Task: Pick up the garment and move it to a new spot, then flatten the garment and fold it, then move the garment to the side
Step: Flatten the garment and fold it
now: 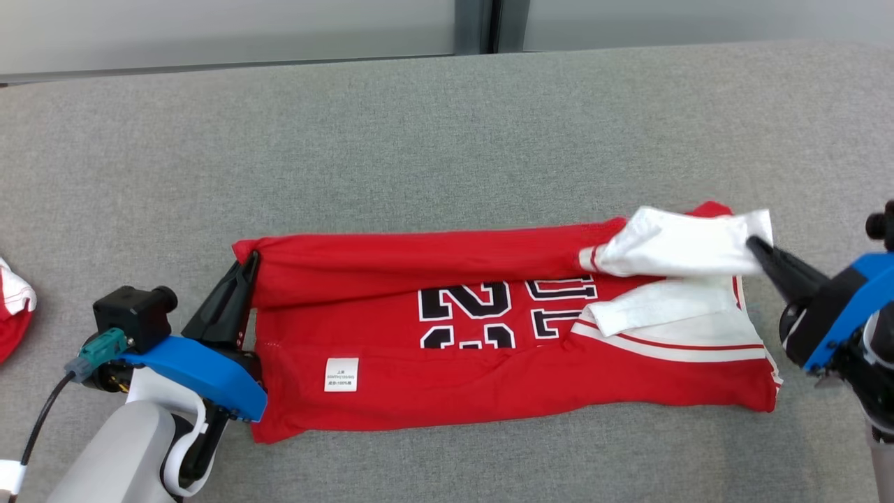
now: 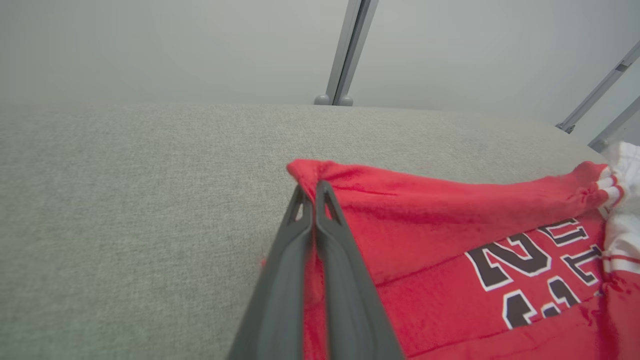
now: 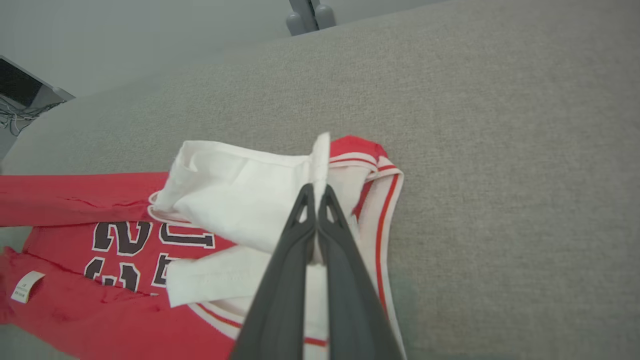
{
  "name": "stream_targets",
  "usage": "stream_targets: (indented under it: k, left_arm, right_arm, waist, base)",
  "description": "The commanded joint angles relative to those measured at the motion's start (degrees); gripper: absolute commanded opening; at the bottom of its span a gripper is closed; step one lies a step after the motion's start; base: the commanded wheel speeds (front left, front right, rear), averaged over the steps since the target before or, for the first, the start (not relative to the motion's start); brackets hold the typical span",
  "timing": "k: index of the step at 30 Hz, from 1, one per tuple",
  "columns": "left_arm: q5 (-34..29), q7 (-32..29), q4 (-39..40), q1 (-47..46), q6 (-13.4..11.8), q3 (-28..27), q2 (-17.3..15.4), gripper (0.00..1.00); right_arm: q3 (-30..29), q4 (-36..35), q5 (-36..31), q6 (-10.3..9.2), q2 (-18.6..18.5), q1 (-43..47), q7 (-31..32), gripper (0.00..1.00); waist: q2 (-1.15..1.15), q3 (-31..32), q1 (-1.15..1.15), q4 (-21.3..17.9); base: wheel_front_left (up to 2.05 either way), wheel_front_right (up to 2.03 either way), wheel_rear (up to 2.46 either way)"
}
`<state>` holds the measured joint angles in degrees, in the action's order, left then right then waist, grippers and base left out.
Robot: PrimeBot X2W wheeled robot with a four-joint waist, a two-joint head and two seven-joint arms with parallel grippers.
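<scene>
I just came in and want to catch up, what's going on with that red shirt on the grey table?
The robot is partway through folding a red jersey that lies across the grey table. Its left gripper has its fingers shut on the far hem corner. Its right gripper is shut on the white fabric at the opposite end. The far long edge is already doubled over part of the printed numbers.

The red and white knit jersey garment [image 1: 489,391] lies on the grey fabric-covered surface [image 1: 419,140], stretched between the left end effector [image 1: 250,260] and the right end effector [image 1: 753,243]. Each clamps one end of its folded-over far edge. A small red and white cloth [image 1: 14,307] lies well beyond the left end effector's outer side.
</scene>
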<state>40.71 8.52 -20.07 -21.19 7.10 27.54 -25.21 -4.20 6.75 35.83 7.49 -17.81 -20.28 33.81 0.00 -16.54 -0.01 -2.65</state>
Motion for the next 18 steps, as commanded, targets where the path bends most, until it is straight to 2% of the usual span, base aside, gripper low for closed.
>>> stream_targets:
  k: [1, 5, 6, 8, 9, 10, 11, 18]
  left_arm:
    - [-0.33, 0.57, -0.66, 0.68, 0.26, 0.21, 0.06, 0.0]
    - [-0.22, 1.3, -2.29, 0.93, 0.0, 0.37, 0.63, 0.0]
    - [-0.07, 1.28, -2.72, 1.05, -0.16, 0.43, 0.87, 0.04]
    - [0.66, 1.17, -3.55, 1.43, -0.49, 0.39, 1.44, 0.52]
    - [0.78, 0.95, -3.75, 1.68, -0.48, 0.54, 1.61, 0.94]
    - [1.37, 0.94, -3.99, 1.98, -0.69, 0.39, 1.99, 1.0]
    - [1.67, 1.06, -4.21, 2.32, -0.84, 0.2, 2.25, 1.0]
    - [3.54, 4.36, -3.59, 4.9, -3.03, -2.39, 4.24, 1.0]
  right_arm:
    - [-0.95, -1.73, -0.55, 0.01, 0.84, 2.55, 0.58, 0.0]
    - [-2.12, -4.82, -1.22, 0.01, 2.54, 6.48, 2.1, 0.0]
    - [-2.43, -5.44, -1.37, 0.01, 2.9, 7.35, 2.49, 0.0]
    - [-2.92, -6.23, -1.59, 0.01, 3.73, 8.95, 3.01, 0.0]
    - [-3.03, -6.55, -1.79, 0.01, 4.03, 9.6, 3.31, 0.11]
    - [-3.42, -6.65, -2.09, 0.01, 4.34, 10.34, 3.61, 0.87]
    - [-3.59, -6.92, -2.37, 0.01, 4.51, 10.84, 3.73, 1.0]
    - [-5.29, -9.07, -4.14, 0.01, 5.7, 13.69, 2.39, 1.0]
  waist:
    - [0.0, 0.43, 0.01, -0.09]
    - [0.0, 1.09, 0.01, -0.32]
    - [0.0, 1.22, 0.01, -0.42]
    - [0.0, 1.54, 0.01, -0.63]
    - [0.0, 1.7, 0.01, -0.74]
    - [0.0, 1.84, 0.01, -0.82]
    - [0.0, 2.04, 0.01, -0.91]
    - [0.0, 4.21, 0.01, -0.63]
  base:
    - [0.0, 0.0, 0.0]
    - [0.0, 0.0, 0.0]
    - [0.0, 0.0, 0.0]
    - [0.0, 0.0, 0.0]
    - [0.0, 0.0, 0.0]
    - [0.0, 0.0, 0.0]
    - [0.0, 0.0, 0.0]
    - [0.0, 0.0, 0.0]
